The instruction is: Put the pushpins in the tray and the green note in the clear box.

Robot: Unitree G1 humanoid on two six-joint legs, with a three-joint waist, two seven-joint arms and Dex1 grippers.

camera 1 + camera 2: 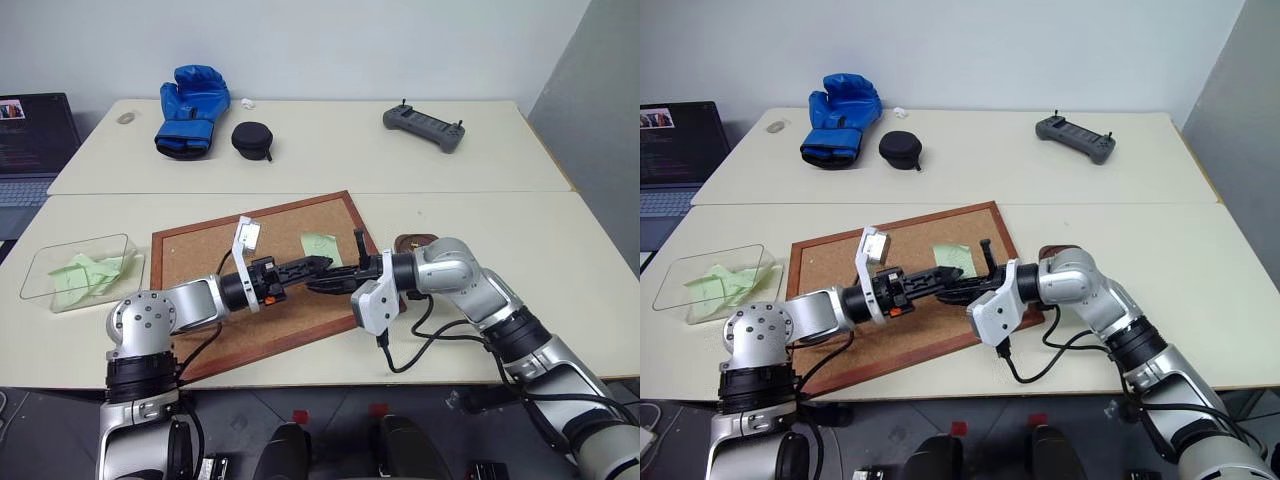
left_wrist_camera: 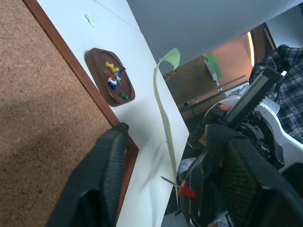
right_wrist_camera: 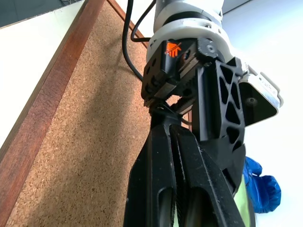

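Green note (image 1: 321,246) above the cork board (image 1: 190,265), seen edge-on in the left wrist view, pinched with a red pushpin (image 2: 186,190) in the right hand (image 1: 322,285). Right hand shut tight, pointing across toward the left arm, forearm bent in over the table beyond the board's right edge. Left hand (image 1: 318,265) reaches level from the left, fingers (image 2: 102,175) partly open on either side of the note, holding nothing. Tray (image 2: 110,76) with pushpins (image 2: 113,79) on the table just past the board's right edge. Clear box (image 1: 80,272) with green slips at far left.

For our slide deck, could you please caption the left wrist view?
Left gripper open around a green note with a red pushpin, beyond it the tray of pushpins beside the cork board.
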